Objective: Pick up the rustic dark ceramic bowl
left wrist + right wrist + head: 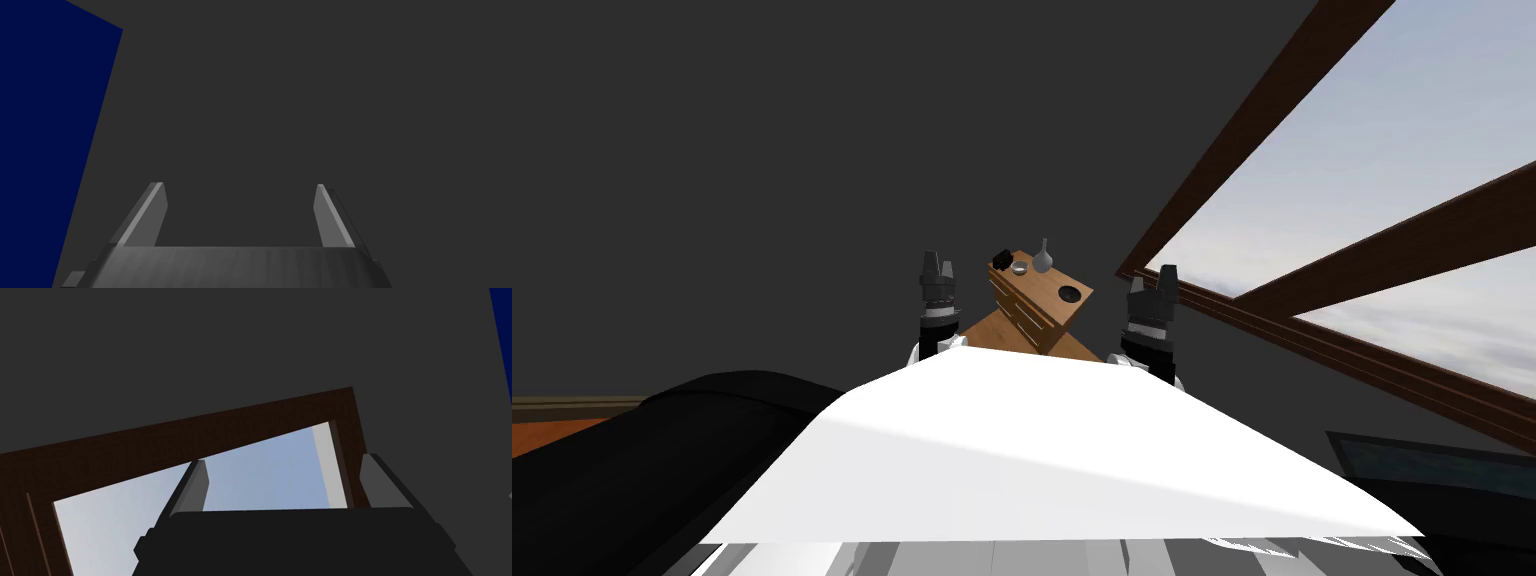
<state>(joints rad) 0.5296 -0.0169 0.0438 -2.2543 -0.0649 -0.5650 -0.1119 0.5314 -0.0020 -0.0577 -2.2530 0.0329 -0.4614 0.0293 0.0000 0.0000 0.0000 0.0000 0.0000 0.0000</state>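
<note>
Wooden and fronted with drawers, the chest of drawers (1030,308) stands well ahead of the robot. The dark bowl (1069,293) sits on the chest's top at its nearer end. A grey vase (1042,256), a small grey bowl (1020,268) and a black object (1002,259) crowd the chest's far end. That black object is too small to identify, so it could be taken for the target. The left gripper (936,262) and right gripper (1160,275) are both raised short of the chest, blades spread wide and holding nothing. A reach from here would likely fall short, and a hasty approach could bump the chest and topple the vase.
</note>
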